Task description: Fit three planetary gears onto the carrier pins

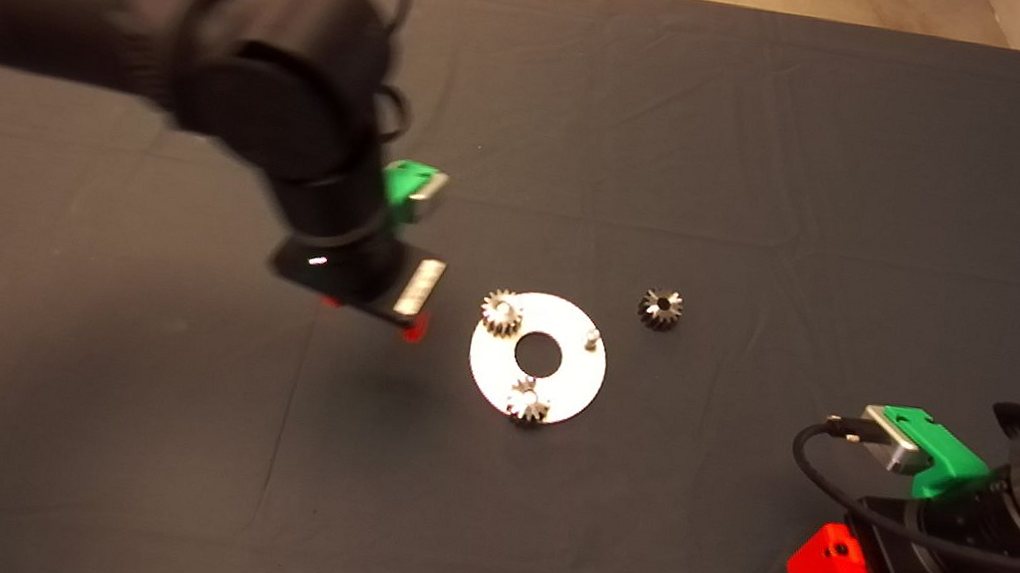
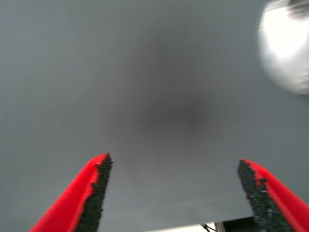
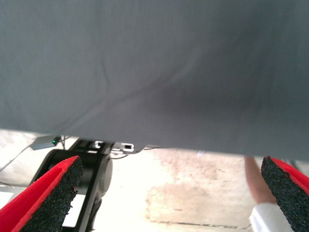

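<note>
The round silver disc [image 1: 569,381] lies mid-mat, and its rim shows blurred in the left wrist view [image 2: 287,48]. Two planetary gears sit on carrier pins: one at the disc's upper left [image 1: 501,312], one at its near edge [image 1: 529,403]. The third pin [image 1: 592,339] stands bare on the right side. A third gear [image 1: 660,308] lies loose on the mat, up and right of the disc. My left gripper [image 1: 372,317] [image 2: 174,193] hovers just left of the disc, open and empty. My right gripper [image 1: 818,557] [image 3: 166,193] waits at the lower right, open and empty.
Bare dark mat [image 1: 791,167] surrounds the disc on all sides. The left arm [image 1: 276,90] reaches in over the mat's left half. Past the mat's edge the right wrist view shows floor, a black machine base [image 3: 91,179] and a person's leg [image 3: 256,186].
</note>
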